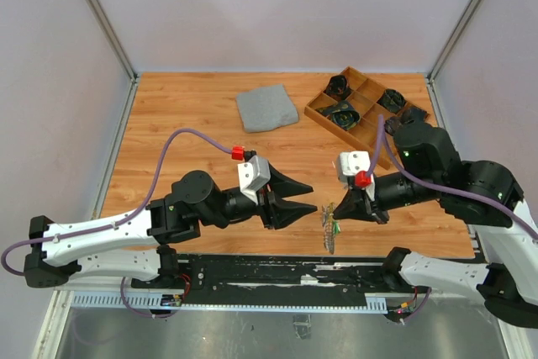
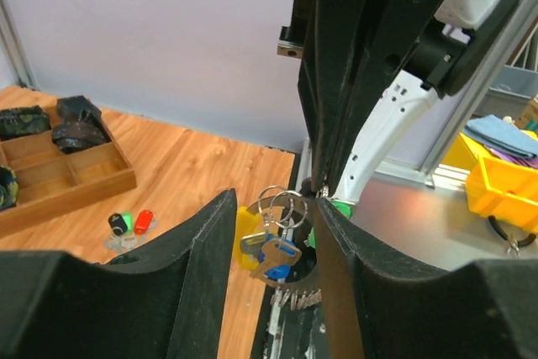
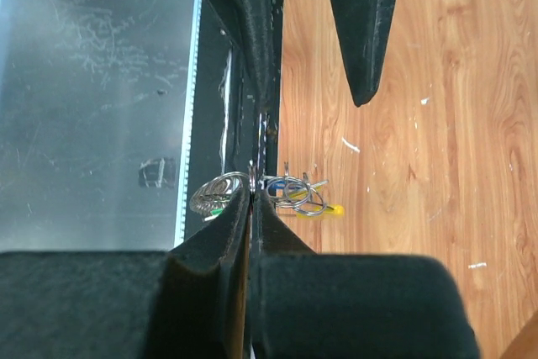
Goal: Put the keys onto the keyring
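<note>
1. Keyring [image 1: 329, 226], thin silvery metal loop with a jagged outline: hangs well apart from the tray, on its near side, above the near edge of the tabletop. Shows in the left wrist view [image 2: 284, 201] as overlapping wire loops, and in the right wrist view [image 3: 214, 195] as a bright ring just beside the pressed fingertips.

2. Keys on the ring [image 2: 271, 256], small metal blades with plastic heads: dangle below the loops. One blue head and one yellow head read clearly, with a green one close behind.

3. Loose keys [image 2: 128, 224], with black, green and red heads: lie on bare wood near the tray's near wall, not touching it.

4. Right gripper [image 1: 338, 211], black and two-fingered: pressed together, pinching the keyring at its tips [image 3: 252, 197]. Reaches away from the tray toward the left arm.

5. Left gripper [image 1: 313, 197], of matching make: spread apart, holding nothing. Faces the ring from the side opposite the tray, one finger either side of the hanging keys in its own camera [image 2: 273, 208].

6. Tray [image 1: 336, 130], brown wood with several compartments: sits at the far right of the tabletop and holds dark bundled items [image 1: 340, 84].

7. Cloth [image 1: 266, 108], folded and grey: lies just left of the tray.

8. Tabletop [image 1: 193, 107], pale wood planks.
</note>
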{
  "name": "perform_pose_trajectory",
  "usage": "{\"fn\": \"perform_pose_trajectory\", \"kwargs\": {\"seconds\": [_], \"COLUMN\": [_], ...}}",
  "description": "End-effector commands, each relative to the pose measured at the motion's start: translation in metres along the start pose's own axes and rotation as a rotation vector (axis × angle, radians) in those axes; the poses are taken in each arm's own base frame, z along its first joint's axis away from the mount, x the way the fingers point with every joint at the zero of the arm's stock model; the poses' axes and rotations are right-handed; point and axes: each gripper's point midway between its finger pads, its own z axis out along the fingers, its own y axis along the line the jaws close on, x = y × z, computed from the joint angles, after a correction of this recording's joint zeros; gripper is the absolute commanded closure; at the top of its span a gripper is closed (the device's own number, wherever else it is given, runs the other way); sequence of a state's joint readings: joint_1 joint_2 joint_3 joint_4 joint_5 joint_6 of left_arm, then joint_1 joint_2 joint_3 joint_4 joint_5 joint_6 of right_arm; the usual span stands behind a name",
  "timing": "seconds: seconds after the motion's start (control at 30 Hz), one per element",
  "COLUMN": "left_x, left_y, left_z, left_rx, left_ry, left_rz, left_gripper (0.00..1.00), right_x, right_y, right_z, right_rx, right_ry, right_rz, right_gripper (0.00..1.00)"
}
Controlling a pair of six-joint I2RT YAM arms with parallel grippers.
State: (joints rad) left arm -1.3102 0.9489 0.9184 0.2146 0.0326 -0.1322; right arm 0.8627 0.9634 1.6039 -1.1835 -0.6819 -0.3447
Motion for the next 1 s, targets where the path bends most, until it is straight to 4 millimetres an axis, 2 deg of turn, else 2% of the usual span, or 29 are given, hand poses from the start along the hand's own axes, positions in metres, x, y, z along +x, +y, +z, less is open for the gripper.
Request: {"fn": "perform_pose_trajectory", "kwargs": {"seconds": [0.0, 0.1, 0.23, 0.3, 0.4, 0.6, 0.97], "left_x": [-0.008, -0.005, -0.001, 0.003, 0.011, 0.010, 0.017], "left_y": [-0.010, -0.015, -0.021, -0.021, -0.016, -0.009, -0.010], "left_z": [0.001, 0.001, 0.001, 0.002, 0.005, 0.007, 0.014], "left_rx": [0.061, 0.092, 0.131, 0.136, 0.114, 0.076, 0.086], "left_ry": [-0.004, 0.008, 0.029, 0.050, 0.080, 0.076, 0.098], "left_rz": [0.015, 0.023, 0.040, 0.049, 0.055, 0.063, 0.063], "left_gripper": [0.51, 0.51, 0.61, 0.62, 0.62, 0.60, 0.60], "right_x": [0.013, 0.008, 0.003, 0.000, -0.006, -0.010, -0.016], "right_y": [-0.008, -0.011, -0.016, -0.016, -0.014, -0.009, -0.013], "right_z": [-0.003, -0.003, -0.002, -0.001, 0.000, 0.002, 0.005], "right_rx": [0.059, 0.073, 0.088, 0.087, 0.070, 0.034, 0.043], "right_ry": [0.118, 0.120, 0.117, 0.107, 0.081, 0.065, 0.044], "right_rz": [-0.041, -0.057, -0.068, -0.075, -0.087, -0.103, -0.116], "right_gripper": [0.99, 0.99, 1.00, 1.00, 0.99, 0.99, 0.99]}}
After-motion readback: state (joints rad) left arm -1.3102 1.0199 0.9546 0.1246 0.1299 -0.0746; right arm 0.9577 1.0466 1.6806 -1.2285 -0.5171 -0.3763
